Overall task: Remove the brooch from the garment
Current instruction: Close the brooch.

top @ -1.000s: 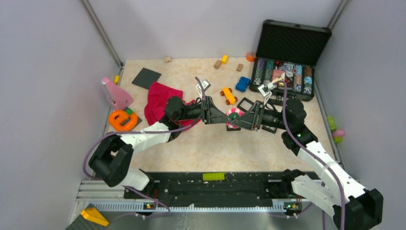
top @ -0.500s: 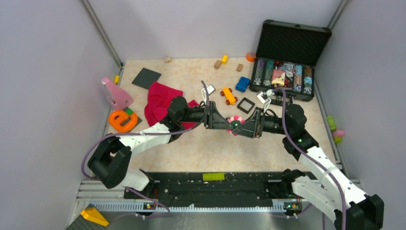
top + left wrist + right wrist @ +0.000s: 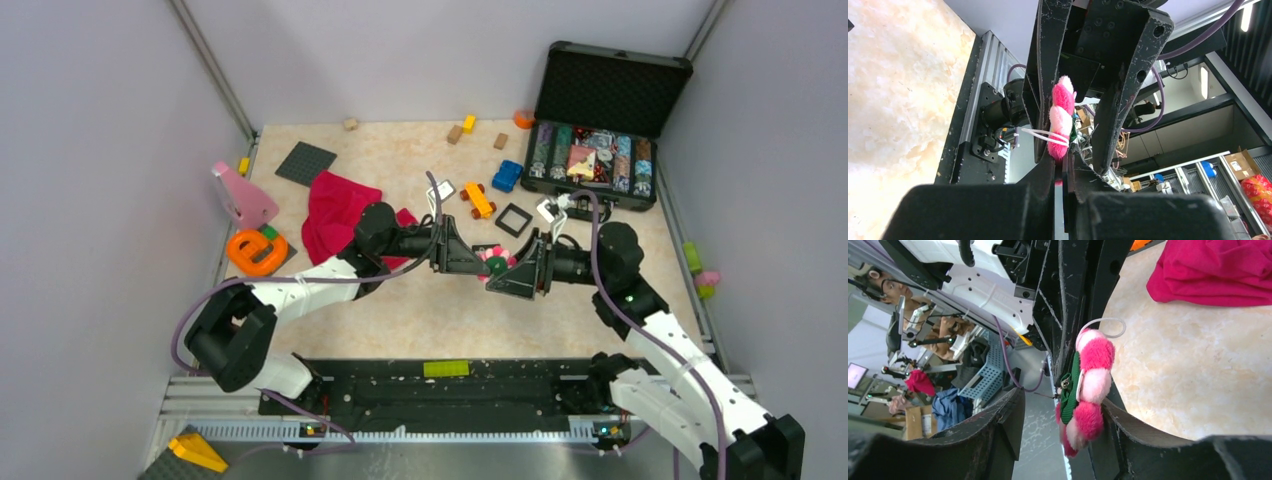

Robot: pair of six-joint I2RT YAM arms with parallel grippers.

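- The brooch point(image 3: 492, 261) is at the centre of the top view, between the tips of the two grippers. It is apart from the red garment point(image 3: 335, 210), which lies bunched on the tabletop point(image 3: 420, 310) at left of centre.
- The left gripper point(image 3: 476, 262) is clamped narrow on the brooch's edge. In the left wrist view the pink-and-white petals stand up out of its nearly closed fingers, with a white loop at the side.
- The right gripper point(image 3: 500, 272) has its jaws apart. In its wrist view the brooch sits against the finger at lower right, with a wide gap to the one at lower left.
- Around them are an orange toy car point(image 3: 478, 200), a blue toy car point(image 3: 506, 176) and a black square frame point(image 3: 513, 219), all just above the grippers in the top view.
- An open black case point(image 3: 610, 90) is at upper right, and small blocks are scattered along the top edge.
- At left are a dark grey plate point(image 3: 305, 162), a pink triangle piece point(image 3: 242, 195) and an orange ring toy point(image 3: 257, 250).
- The left arm runs from lower left up to the centre, crossing the garment's right edge, with its gripper pointing right.
- The right arm rises from lower right, bends right of centre and points left, so the two grippers meet tip to tip.
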